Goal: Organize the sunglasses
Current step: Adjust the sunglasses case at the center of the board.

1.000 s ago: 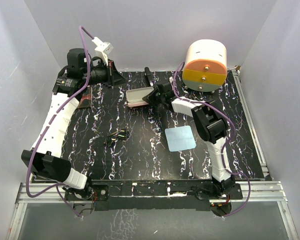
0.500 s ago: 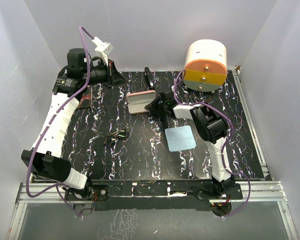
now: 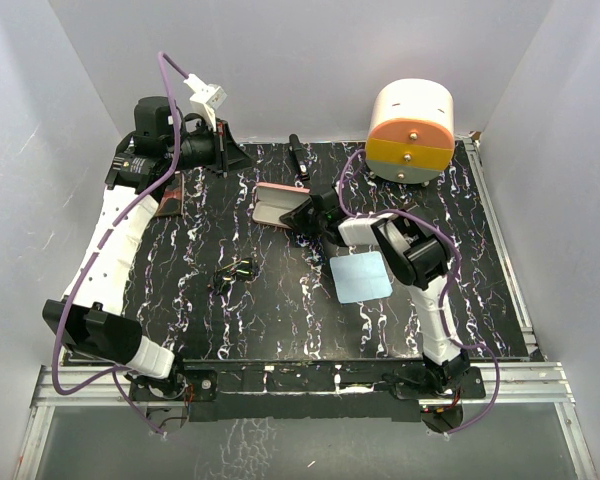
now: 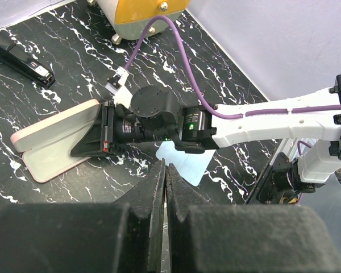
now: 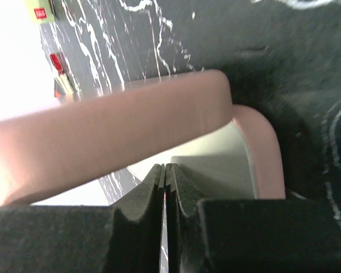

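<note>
The sunglasses (image 3: 234, 271) are small and dark-framed and lie on the black marbled table (image 3: 180, 300), left of centre. The pink case (image 3: 278, 205) lies open at the back middle; it also shows in the left wrist view (image 4: 51, 142). My right gripper (image 3: 302, 212) is shut with its tips pushed into the case mouth. In the right wrist view its tips (image 5: 165, 168) sit between the pink lid (image 5: 102, 133) and the pale lining (image 5: 216, 165). My left gripper (image 3: 240, 158) is shut and empty, raised at the back left, and in its own view the tips (image 4: 165, 169) are closed.
A light blue cloth (image 3: 361, 276) lies right of centre, under the right arm. A black stapler (image 3: 296, 154) lies at the back edge. A round white, orange and yellow drawer unit (image 3: 411, 130) stands at the back right. A reddish-brown object (image 3: 170, 200) lies at the left.
My right gripper has moved lower and nearer, and the pink case has shifted slightly with it, its lid angle changing. The left arm and the sunglasses have not moved.
</note>
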Motion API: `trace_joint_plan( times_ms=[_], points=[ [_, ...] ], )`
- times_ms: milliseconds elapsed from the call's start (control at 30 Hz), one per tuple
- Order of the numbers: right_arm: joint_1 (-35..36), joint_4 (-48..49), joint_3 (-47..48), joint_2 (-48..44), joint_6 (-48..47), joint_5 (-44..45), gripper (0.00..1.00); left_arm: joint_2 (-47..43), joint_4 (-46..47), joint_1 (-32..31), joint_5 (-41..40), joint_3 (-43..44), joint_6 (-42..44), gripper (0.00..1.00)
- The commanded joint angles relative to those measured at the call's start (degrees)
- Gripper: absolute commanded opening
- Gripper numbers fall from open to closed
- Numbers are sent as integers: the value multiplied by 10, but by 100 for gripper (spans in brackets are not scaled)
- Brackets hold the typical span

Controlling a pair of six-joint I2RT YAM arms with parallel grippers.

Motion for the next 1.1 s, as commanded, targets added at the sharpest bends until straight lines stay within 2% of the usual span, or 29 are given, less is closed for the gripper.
trace_joint_plan(
  times_ms=[0, 367, 600, 800, 967, 1067],
  points=[
    [2, 13, 1, -7, -6, 25, 8, -19, 5, 0, 12, 15, 3, 0],
    [-24, -32, 30, -17, -69, 29, 8, -19, 9, 0, 17, 16, -1, 0],
    [-65, -66, 94, 27, -118, -57, 8, -21, 10, 0, 19, 12, -1, 0],
    [-69, -85, 119, 35, -145, -99, 8, -11, 19, 0, 32, 16, -11, 0],
    [-69, -33, 72, 11, -137, -122, 8, -12, 26, 0, 41, 11, -17, 0],
    [-69, 17, 35, -12, -121, -157, 11, -15, 29, 0, 42, 1, -16, 0]
  ],
)
